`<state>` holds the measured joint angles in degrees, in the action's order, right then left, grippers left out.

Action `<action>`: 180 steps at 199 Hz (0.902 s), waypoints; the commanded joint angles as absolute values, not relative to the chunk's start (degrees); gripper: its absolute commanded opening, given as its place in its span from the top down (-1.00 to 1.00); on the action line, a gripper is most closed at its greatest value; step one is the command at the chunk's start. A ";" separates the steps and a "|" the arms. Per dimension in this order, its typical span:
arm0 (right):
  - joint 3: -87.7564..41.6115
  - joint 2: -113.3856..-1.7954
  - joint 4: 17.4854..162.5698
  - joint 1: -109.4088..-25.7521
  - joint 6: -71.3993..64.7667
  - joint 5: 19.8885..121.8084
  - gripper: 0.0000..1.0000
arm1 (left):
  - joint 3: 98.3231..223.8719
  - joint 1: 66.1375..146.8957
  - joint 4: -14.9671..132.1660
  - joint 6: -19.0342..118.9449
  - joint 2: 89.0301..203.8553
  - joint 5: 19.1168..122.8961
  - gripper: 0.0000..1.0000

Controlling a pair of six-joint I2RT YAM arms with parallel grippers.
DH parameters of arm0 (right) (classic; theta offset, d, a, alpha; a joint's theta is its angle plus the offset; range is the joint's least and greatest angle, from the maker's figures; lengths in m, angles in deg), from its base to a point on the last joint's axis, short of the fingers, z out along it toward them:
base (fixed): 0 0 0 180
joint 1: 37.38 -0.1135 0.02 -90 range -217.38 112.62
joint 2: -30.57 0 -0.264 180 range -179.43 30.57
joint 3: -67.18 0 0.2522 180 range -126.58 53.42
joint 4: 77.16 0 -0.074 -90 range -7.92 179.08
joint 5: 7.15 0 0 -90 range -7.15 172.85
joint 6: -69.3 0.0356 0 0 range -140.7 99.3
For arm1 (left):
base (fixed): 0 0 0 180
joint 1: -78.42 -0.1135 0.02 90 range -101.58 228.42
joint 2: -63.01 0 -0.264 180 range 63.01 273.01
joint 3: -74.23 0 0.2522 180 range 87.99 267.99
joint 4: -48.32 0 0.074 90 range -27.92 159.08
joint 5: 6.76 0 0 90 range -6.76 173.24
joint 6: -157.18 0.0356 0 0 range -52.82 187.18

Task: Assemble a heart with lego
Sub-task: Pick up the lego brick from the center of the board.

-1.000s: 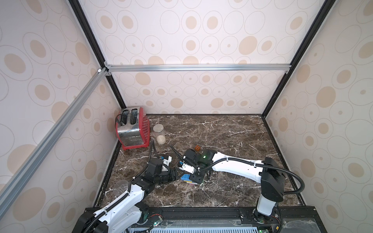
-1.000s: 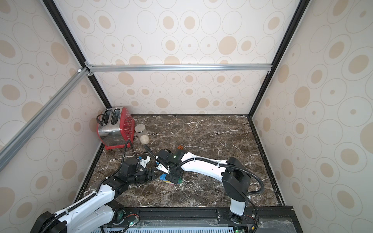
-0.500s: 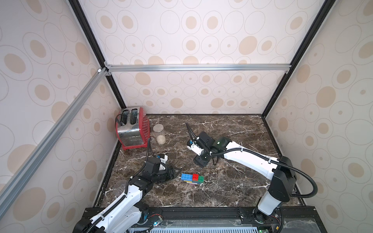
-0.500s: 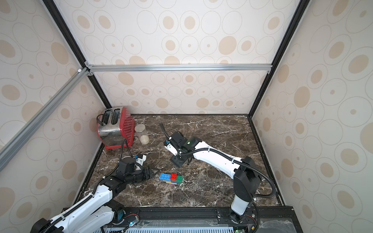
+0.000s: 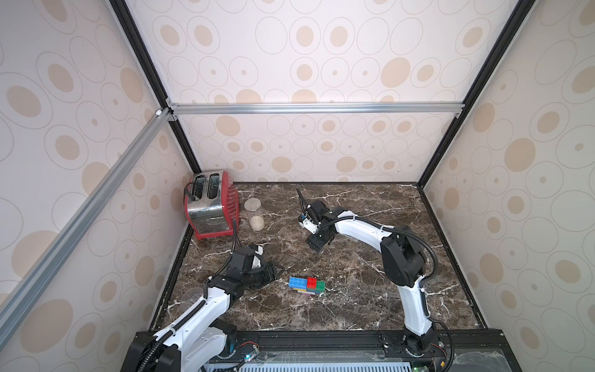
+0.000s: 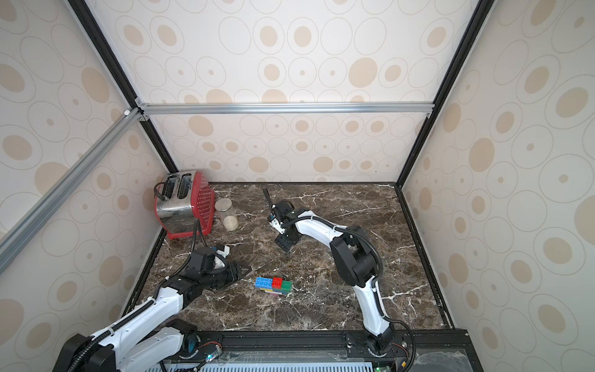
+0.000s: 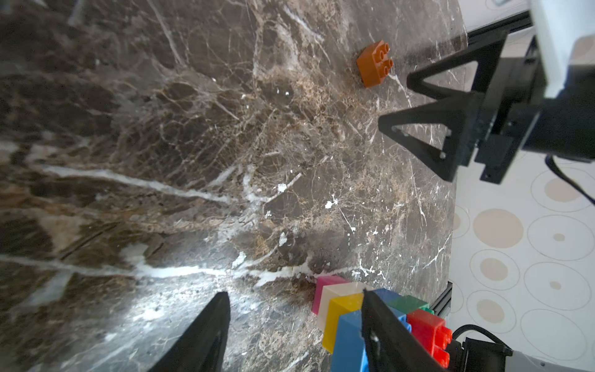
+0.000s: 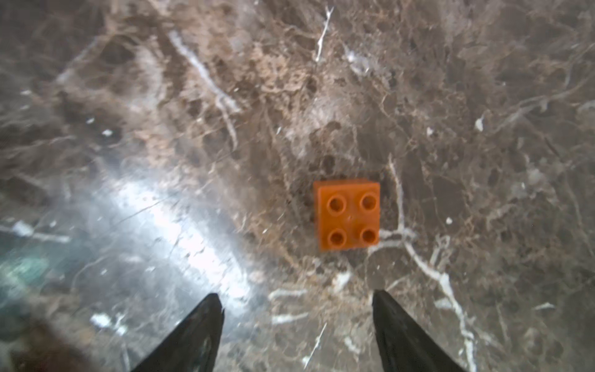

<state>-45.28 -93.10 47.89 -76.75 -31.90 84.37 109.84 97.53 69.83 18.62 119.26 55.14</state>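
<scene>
1. Walls [image 5: 306, 64] papered with beige spots, on a black and silver frame, close in three sides.
2. The worktop [image 5: 370, 290] is dark brown marble with white veins.
3. The left end effector [image 5: 273, 273] sits low near the front, released, with nothing between its jaws. In the left wrist view one finger [image 7: 383, 331] overlaps the heart's edge; contact cannot be told.
4. The right end effector [image 5: 317, 246] hangs mid-worktop, tips down, released and empty.
5. A red and chrome toaster [image 5: 209, 206] stands in the far left corner.
6. A glass jar [image 5: 254, 214], part-filled with pale grains, stands just beside the toaster.
7. The heart [image 5: 307, 285] lies front-middle, just beside the left tips and well apart from the right. Blue, red and green are on top, with yellow, white and pink beneath.
8. An orange brick [image 8: 349, 214] lies alone, studs up, ahead of the right tips. The right end effector covers it in both top views.
</scene>
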 commanded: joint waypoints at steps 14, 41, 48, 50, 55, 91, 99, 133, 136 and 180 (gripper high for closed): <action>-52.00 -98.78 46.78 -75.80 -34.52 83.96 -0.52 | 112.29 97.29 68.23 20.02 121.12 54.68 -0.30; -55.29 -101.85 45.61 -75.36 -34.85 83.89 -0.46 | 112.34 97.31 68.30 19.98 121.78 54.76 -0.30; -55.85 -102.50 45.32 -75.37 -34.94 83.91 -0.43 | 112.38 97.31 68.26 19.93 121.82 54.76 -0.30; -56.06 -102.65 45.24 -75.31 -35.00 83.90 -0.42 | 112.37 97.31 68.31 19.92 121.90 54.76 -0.30; -56.17 -103.01 45.22 -75.26 -35.07 83.85 -0.39 | 112.42 97.26 68.33 20.00 121.93 54.76 -0.30; -56.35 -103.47 45.59 -75.17 -34.17 84.08 0.02 | 112.21 97.30 68.38 19.78 121.90 54.89 -0.30; -56.36 -103.44 45.59 -75.17 -34.15 83.99 0.06 | 112.16 97.31 68.47 19.76 121.83 54.85 -0.30; -55.97 -102.53 44.89 -75.22 -33.61 83.73 0.27 | 111.99 97.29 68.82 19.73 121.14 55.01 -0.30; -55.87 -102.33 44.87 -75.18 -33.54 83.73 0.29 | 111.94 97.30 68.78 19.73 121.11 55.01 -0.30; -52.52 -95.11 43.53 -76.02 -34.12 82.58 0.41 | 111.20 97.31 69.35 19.43 119.71 55.49 -0.30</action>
<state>-54.57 -101.58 46.40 -75.29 -33.41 83.95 110.32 97.49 68.61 18.82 121.01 55.07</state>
